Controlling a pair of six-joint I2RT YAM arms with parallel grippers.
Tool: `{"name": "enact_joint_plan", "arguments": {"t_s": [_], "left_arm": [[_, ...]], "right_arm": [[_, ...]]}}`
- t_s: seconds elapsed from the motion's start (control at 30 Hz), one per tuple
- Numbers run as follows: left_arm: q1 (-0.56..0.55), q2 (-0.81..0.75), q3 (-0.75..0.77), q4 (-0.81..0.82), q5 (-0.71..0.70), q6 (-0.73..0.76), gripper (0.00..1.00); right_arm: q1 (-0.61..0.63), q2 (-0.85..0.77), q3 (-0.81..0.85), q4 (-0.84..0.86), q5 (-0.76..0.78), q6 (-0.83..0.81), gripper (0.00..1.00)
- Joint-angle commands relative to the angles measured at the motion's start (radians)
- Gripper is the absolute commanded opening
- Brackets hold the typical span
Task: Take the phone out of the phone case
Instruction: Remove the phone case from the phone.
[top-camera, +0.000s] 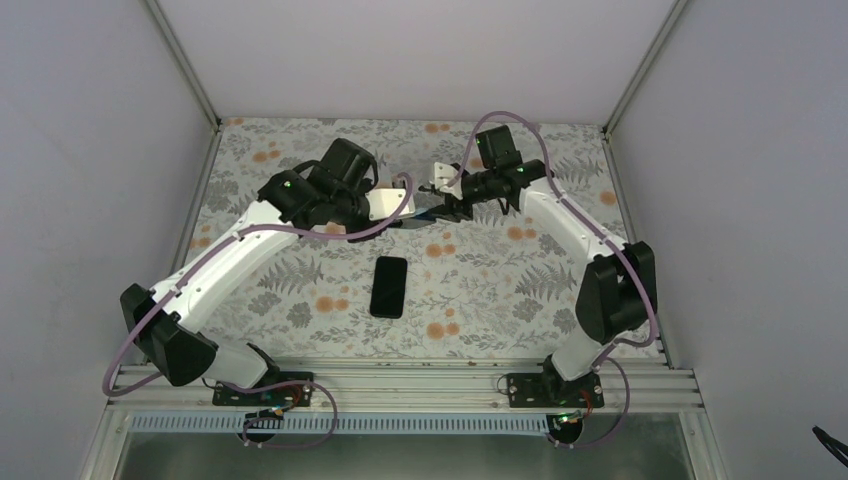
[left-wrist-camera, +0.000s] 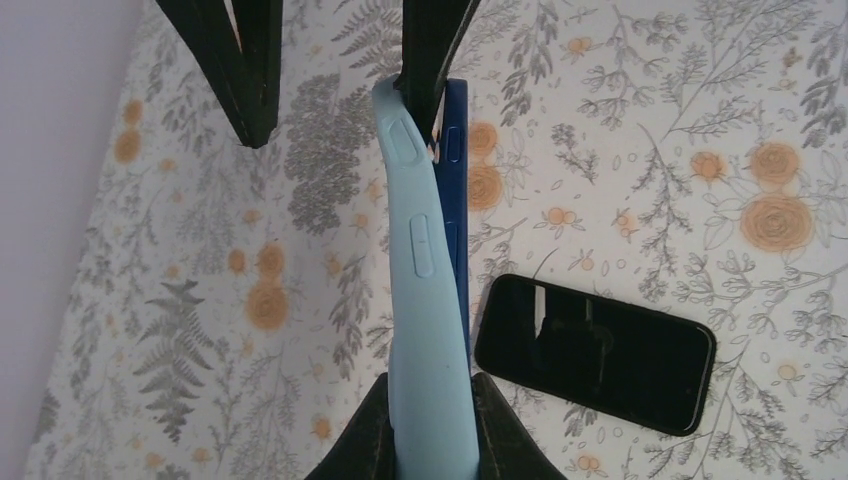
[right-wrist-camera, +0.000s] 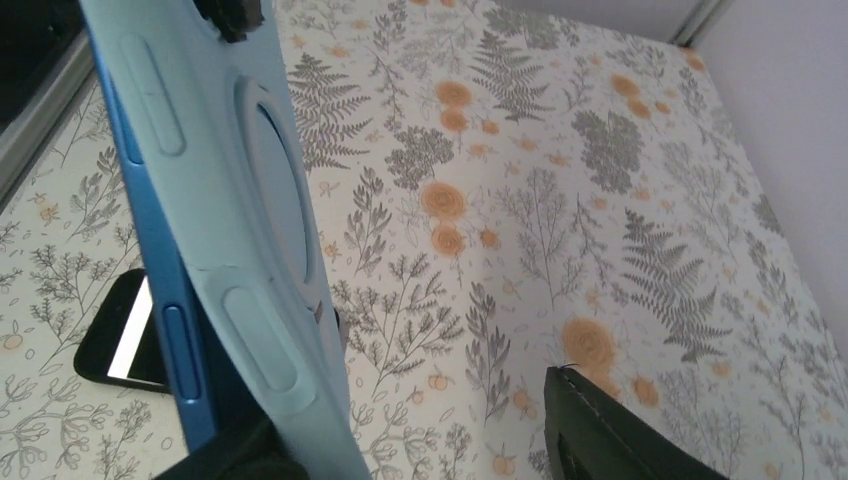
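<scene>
My left gripper (left-wrist-camera: 432, 445) is shut on the lower end of a light blue phone case (left-wrist-camera: 422, 290) and holds it on edge above the table. A dark blue phone (left-wrist-camera: 457, 170) sits partly in the case, and its edge stands apart from the case wall. My right gripper (right-wrist-camera: 420, 450) is open. One of its fingers (left-wrist-camera: 432, 45) is at the gap between case and phone at the far end, and the other finger (left-wrist-camera: 240, 70) hangs free. The case (right-wrist-camera: 250, 200) and the phone's edge (right-wrist-camera: 160, 300) fill the left of the right wrist view. In the top view the two grippers meet at mid-table (top-camera: 425, 205).
A black phone (top-camera: 389, 287) lies flat, screen up, on the floral table cover, nearer the arm bases than the grippers. It also shows in the left wrist view (left-wrist-camera: 595, 352). Grey walls enclose the table on the left, back and right.
</scene>
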Motion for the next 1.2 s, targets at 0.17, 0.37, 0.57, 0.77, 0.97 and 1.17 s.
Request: {"name": "enact_joint_plan", "arguments": {"t_s": [0.17,0.37,0.57,0.77,0.97,1.17], "left_arm": [[-0.030,-0.081,-0.028,0.536,-0.051,0.018,0.02],[0.005,-0.077,-0.084,0.746,-0.104,0.051,0.02],[0.005,-0.049,-0.096,0.919,-0.188,0.065,0.02],[0.007,-0.048,-0.090,1.069,-0.253,0.049,0.02],[0.008,-0.039,-0.063,1.140,-0.293,0.020,0.02],[0.009,-0.043,-0.045,1.141,-0.299,0.011,0.02]], "right_arm": [[0.077,0.154,0.198,-0.391,-0.442,-0.207,0.55],[0.169,0.250,0.339,-0.682,-0.472,-0.387,0.51],[0.216,0.262,0.365,-0.683,-0.544,-0.362,0.41],[0.246,0.264,0.354,-0.681,-0.550,-0.335,0.34],[0.257,0.290,0.348,-0.681,-0.632,-0.315,0.40],[0.298,0.284,0.362,-0.672,-0.598,-0.311,0.45]]}}
